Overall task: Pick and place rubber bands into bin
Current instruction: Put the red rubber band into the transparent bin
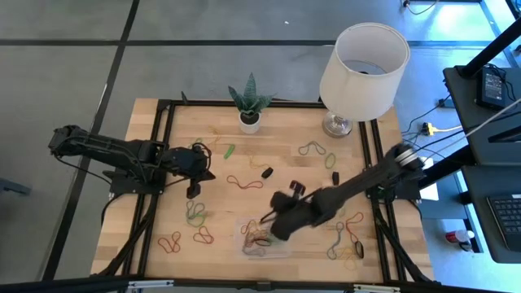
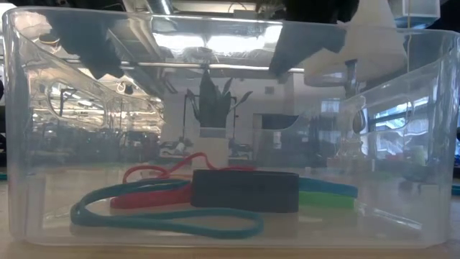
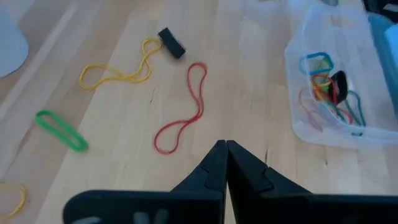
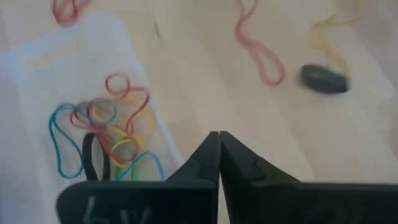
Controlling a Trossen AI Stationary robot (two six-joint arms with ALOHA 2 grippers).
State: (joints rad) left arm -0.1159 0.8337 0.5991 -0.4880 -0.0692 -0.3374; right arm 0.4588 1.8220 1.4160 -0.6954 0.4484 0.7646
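Seen from above, we find the bin point(image 1: 262, 242), a clear shallow tray, at the lower centre of the wooden table point(image 1: 179, 122), already holding a tangle of rubber bands point(image 1: 259, 236) in red, yellow, blue and black. The right gripper point(image 1: 266, 223) hangs over the bin's upper right edge, its arm reaching in from the right of the frame; its wrist camera shows the two dark fingers point(image 4: 219, 155) pressed together with nothing between them, the bin point(image 4: 37, 81) just beside their tips. The left gripper point(image 1: 192, 193) sits left of centre, pointing to the right of the frame, and its wrist view likewise shows its fingertips point(image 3: 225, 163) closed and empty above bare wood, near a long red band point(image 3: 184, 111). More bands lie loose across the table: a green one point(image 1: 229, 150) near the small potted plant point(image 1: 250, 102), several at lower left point(image 1: 199, 236), and a cluster at lower right point(image 1: 348, 242). A white lamp point(image 1: 363, 65) stands at the upper right. From table height, we look straight through the bin's clear wall point(image 2: 43, 108) at teal and red bands and a dark band point(image 2: 244, 191) inside.
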